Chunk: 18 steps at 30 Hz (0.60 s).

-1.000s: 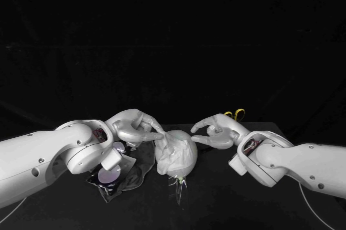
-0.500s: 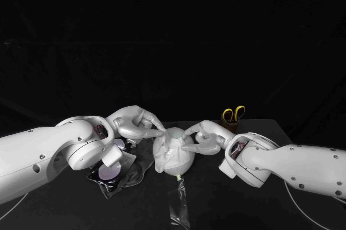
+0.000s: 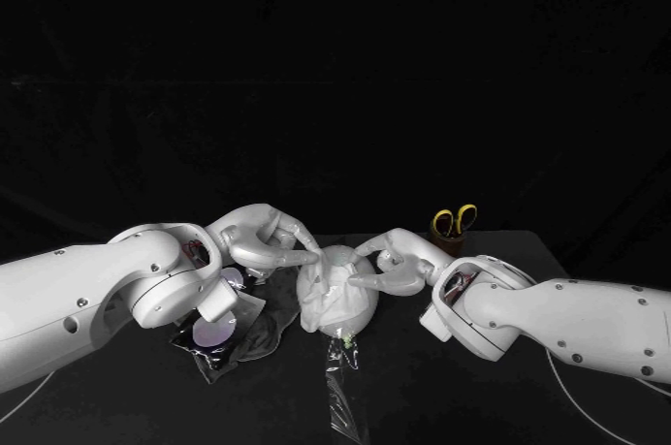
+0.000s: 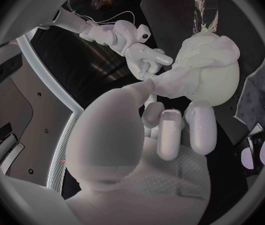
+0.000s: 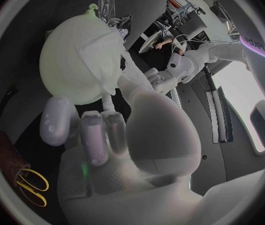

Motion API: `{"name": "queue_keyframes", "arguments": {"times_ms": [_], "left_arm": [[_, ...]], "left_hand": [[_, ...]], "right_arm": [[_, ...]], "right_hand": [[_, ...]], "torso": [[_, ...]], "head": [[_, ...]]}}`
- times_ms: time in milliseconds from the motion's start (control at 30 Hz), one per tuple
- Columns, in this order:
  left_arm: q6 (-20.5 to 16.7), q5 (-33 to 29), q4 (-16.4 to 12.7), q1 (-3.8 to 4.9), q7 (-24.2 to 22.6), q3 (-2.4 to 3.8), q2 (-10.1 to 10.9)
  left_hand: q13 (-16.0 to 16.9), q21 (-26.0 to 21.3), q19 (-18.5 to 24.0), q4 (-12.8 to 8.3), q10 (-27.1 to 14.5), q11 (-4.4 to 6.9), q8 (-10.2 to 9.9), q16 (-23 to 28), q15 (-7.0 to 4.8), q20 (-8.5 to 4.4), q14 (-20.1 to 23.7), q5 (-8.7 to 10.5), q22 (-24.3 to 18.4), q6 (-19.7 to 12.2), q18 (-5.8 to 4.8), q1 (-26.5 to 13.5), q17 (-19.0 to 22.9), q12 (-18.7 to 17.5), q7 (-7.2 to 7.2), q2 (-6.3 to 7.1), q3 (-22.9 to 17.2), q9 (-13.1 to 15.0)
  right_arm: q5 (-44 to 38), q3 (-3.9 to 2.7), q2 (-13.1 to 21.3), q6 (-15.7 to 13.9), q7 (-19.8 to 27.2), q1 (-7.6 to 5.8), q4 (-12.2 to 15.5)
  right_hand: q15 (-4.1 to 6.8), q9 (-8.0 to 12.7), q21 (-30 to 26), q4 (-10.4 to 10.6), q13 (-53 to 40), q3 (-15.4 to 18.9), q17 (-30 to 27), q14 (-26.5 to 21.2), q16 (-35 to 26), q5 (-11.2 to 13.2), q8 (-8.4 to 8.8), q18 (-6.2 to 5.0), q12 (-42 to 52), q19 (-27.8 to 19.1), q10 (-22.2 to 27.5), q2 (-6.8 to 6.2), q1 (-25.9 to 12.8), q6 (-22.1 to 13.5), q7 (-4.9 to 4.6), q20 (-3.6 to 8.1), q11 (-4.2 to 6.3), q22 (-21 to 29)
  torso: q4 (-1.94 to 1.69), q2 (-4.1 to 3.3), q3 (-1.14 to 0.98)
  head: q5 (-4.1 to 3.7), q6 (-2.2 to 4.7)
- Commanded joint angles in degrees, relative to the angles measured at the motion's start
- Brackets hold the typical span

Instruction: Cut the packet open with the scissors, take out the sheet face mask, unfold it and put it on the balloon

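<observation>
My left hand (image 3: 263, 241) pinches a fold of the sheet face mask (image 3: 333, 290); whether my right hand (image 3: 392, 266) grips it, I cannot tell. It drapes the balloon (image 3: 344, 323) on the table (image 3: 462, 387). I judge it limp, slippery and tearable, so I'd hold its edges.

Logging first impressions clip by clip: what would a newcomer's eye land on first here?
The pale balloon at the middle of the table, a white sheet mask draped on it, with the left hand and right hand touching it from either side. Behind the right hand, yellow-handled scissors stand upright in a dark holder. Under the left arm lies the dark packet.
</observation>
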<state>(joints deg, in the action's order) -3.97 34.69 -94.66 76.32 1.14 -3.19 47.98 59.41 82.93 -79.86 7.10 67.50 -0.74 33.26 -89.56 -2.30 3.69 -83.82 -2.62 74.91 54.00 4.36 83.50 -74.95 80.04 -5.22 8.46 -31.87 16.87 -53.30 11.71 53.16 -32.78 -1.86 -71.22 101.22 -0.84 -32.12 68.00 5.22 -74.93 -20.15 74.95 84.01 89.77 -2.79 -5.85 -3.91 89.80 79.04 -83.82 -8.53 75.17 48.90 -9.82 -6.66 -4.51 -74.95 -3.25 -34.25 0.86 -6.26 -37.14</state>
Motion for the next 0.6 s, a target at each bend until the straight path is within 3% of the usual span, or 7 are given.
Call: {"name": "queue_keyframes", "arguments": {"times_ms": [33,233,600], "left_arm": [[0.91,0.36,-0.25,0.12,-0.09,0.06,0.06],[0.95,0.50,-0.34,0.14,-0.05,0.06,0.12],[0.87,0.60,-0.80,0.16,-0.35,0.06,0.13]], "left_hand": [[0.13,0.39,-0.48,-0.09,0.44,-0.14,0.43,-0.40,0.07,-0.07,-6.05,-0.17,2.86,0.13,-1.16,-0.30,-14.77,-0.12,-0.25,-0.18,-0.45,1.67],[0.12,0.42,-0.54,-0.12,0.46,-0.14,0.44,-0.40,0.07,-0.08,-6.07,-0.17,2.93,0.14,-1.18,-0.32,-14.81,-0.13,-0.25,-0.17,-0.48,1.68],[0.13,0.43,-0.55,-0.12,0.46,-0.14,0.44,-0.40,0.07,-0.08,-6.07,-0.17,2.94,0.14,-1.19,-0.32,-14.82,-0.12,-0.24,-0.17,-0.49,1.69]], "right_arm": [[-0.02,-0.10,0.03,-2.16,1.71,0.02,-0.09],[-0.06,-0.23,0.15,-2.26,2.68,-0.04,0.14],[0.12,-0.29,-1.94,2.20,2.98,-0.06,-0.54]], "right_hand": [[-0.25,0.05,0.23,0.09,-15.07,0.39,15.05,5.99,0.23,0.04,0.32,-0.36,0.20,0.41,-6.18,-0.30,-0.24,0.02,0.00,0.05,-0.38,-9.08],[-0.30,0.21,0.70,0.00,-15.07,0.55,15.05,5.99,0.23,0.03,0.54,-0.30,0.20,0.66,-6.18,-0.28,0.10,-0.09,-0.07,-0.06,-0.44,-9.22],[-0.32,0.42,0.33,-0.05,-15.07,0.96,15.05,5.99,0.23,0.04,0.82,-0.41,0.20,0.49,-6.18,-0.48,0.28,-0.26,0.06,-0.18,-0.40,-9.12]], "torso": [[-0.01,-0.04,0.01],[0.03,0.02,0.00],[-0.02,-0.08,0.03]], "head": [[0.04,-0.01],[0.06,-0.13],[0.02,-0.20]]}}
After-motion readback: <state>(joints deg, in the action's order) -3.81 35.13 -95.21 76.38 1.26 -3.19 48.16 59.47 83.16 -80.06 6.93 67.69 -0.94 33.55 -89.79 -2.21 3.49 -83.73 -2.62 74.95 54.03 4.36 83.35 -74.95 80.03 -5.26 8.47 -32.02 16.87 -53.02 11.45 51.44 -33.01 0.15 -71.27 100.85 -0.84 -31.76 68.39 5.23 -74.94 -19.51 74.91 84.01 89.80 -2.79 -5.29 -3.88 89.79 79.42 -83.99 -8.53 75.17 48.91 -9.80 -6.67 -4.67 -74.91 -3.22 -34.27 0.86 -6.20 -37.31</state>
